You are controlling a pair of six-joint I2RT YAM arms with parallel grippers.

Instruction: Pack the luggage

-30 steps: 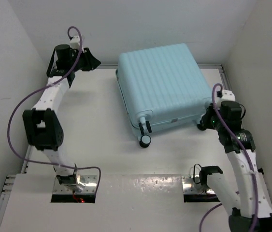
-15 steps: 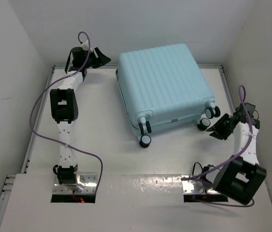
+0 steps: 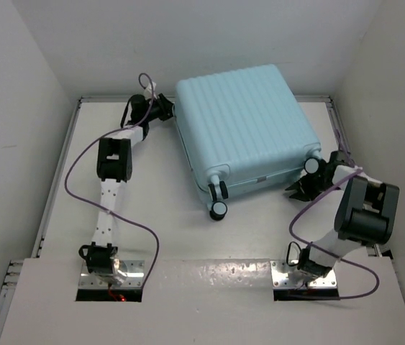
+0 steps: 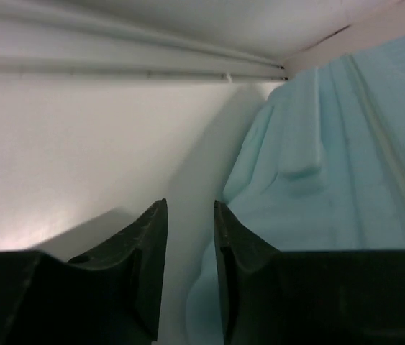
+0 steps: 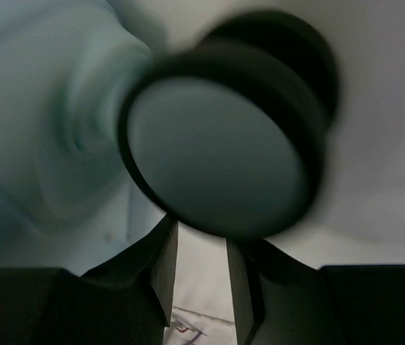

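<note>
1. Left gripper: smooth dark fingers narrowly parted, gripping nothing; the pale light-blue, ribbed hard-shell luggage lies just right of it.
2. Right gripper: narrowly parted, empty; the round dark-rimmed, grey-faced luggage wheel sits directly ahead.

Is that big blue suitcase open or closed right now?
Closed. The luggage lies flat with its ribbed shell facing up, both halves together and no lining showing.
</note>
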